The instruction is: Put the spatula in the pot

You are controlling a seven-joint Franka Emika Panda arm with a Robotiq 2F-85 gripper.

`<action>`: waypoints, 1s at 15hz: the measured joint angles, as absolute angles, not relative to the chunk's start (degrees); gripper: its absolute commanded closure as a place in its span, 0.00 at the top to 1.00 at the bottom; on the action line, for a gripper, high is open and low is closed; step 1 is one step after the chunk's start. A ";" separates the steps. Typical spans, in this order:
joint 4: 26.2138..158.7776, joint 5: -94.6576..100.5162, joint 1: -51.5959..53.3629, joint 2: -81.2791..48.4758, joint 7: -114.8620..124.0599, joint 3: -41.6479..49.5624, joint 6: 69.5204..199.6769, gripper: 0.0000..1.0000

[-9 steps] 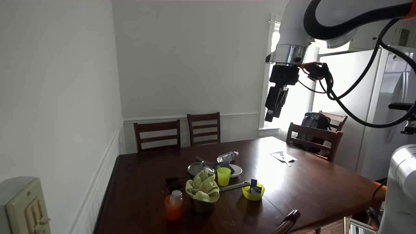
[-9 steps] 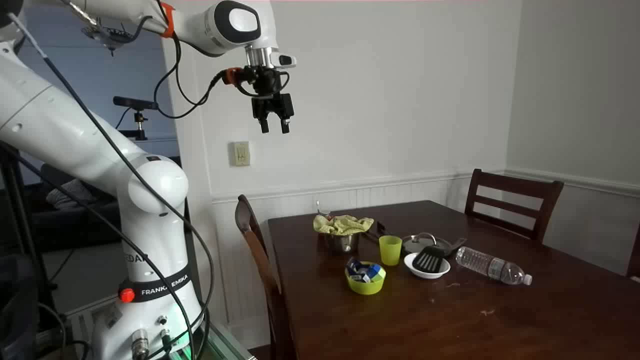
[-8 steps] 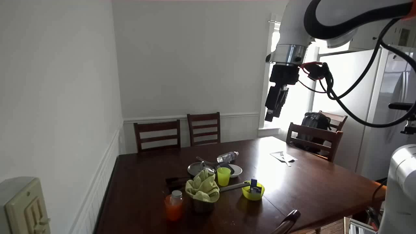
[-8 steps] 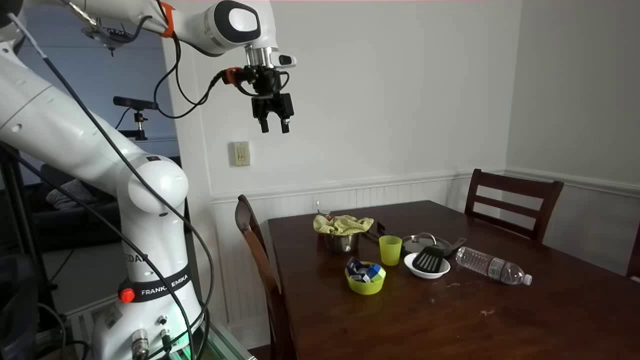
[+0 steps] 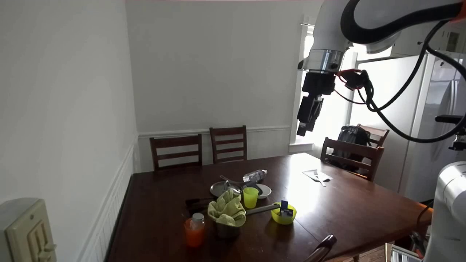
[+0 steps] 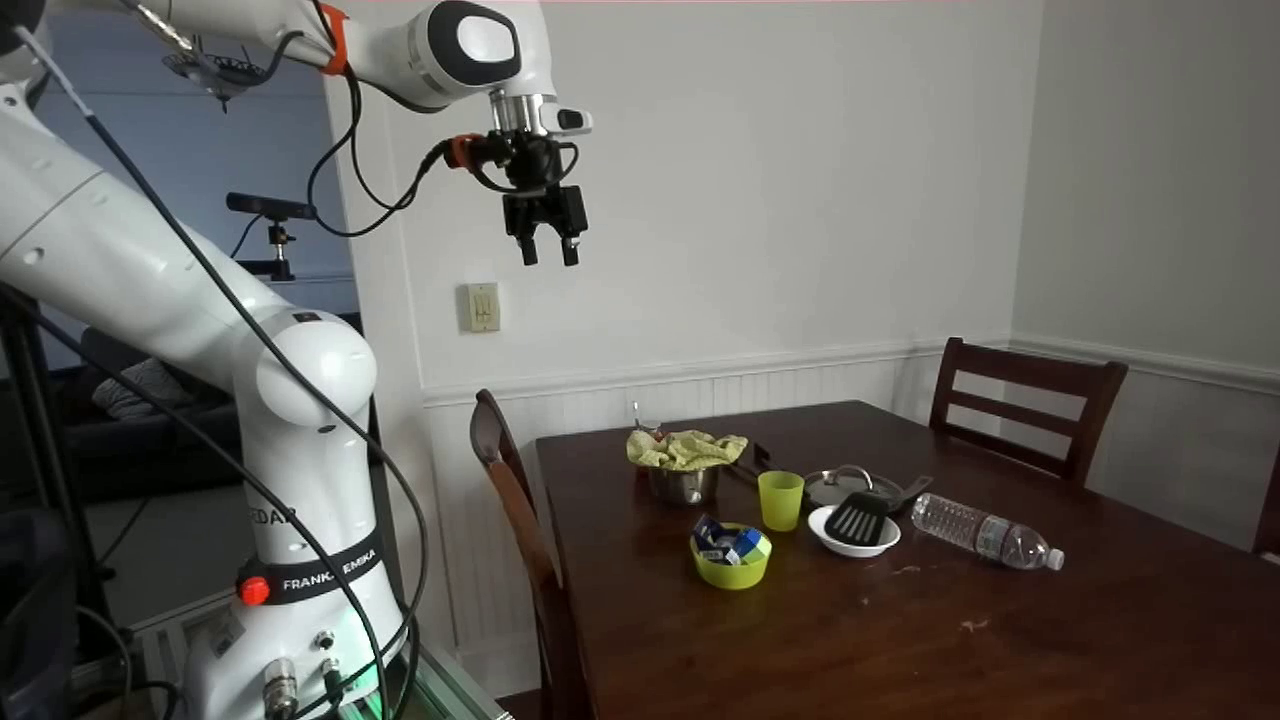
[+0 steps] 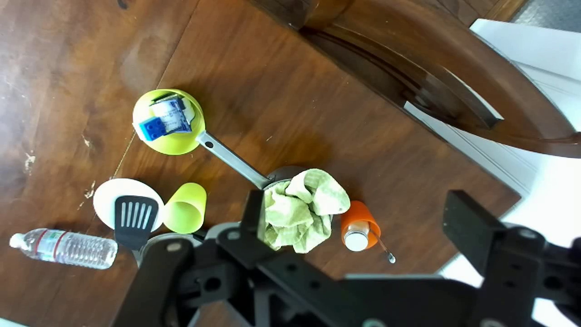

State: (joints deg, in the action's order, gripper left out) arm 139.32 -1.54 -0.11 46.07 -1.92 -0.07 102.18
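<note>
The black slotted spatula (image 6: 858, 520) rests with its head in a white bowl (image 6: 836, 545) in an exterior view; its slotted head also shows in the wrist view (image 7: 130, 234). Its handle reaches across the pot lid (image 6: 826, 494) beside the bowl. The metal pot (image 6: 684, 488) stands nearer the wall with a crumpled green cloth (image 6: 690, 448) in it; the cloth hides the pot's inside. The pot's long handle (image 7: 233, 161) points toward a yellow-green bowl. My gripper (image 6: 550, 255) is open and empty, high above the table, apart from everything; its fingers are wide apart in the wrist view (image 7: 356, 209).
A green cup (image 6: 780, 500) stands between pot and white bowl. The yellow-green bowl (image 6: 732, 570) holds blue packets. A water bottle (image 6: 985, 535) lies past the spatula. An orange cup (image 7: 356, 211) with a jar stands beside the pot. A chair (image 7: 408, 68) is at the table edge.
</note>
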 measured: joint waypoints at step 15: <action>134.84 -3.91 -8.31 19.41 6.15 6.01 112.47 1.00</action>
State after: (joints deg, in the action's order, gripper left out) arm 134.84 -3.91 -8.31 19.41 6.15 6.01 112.47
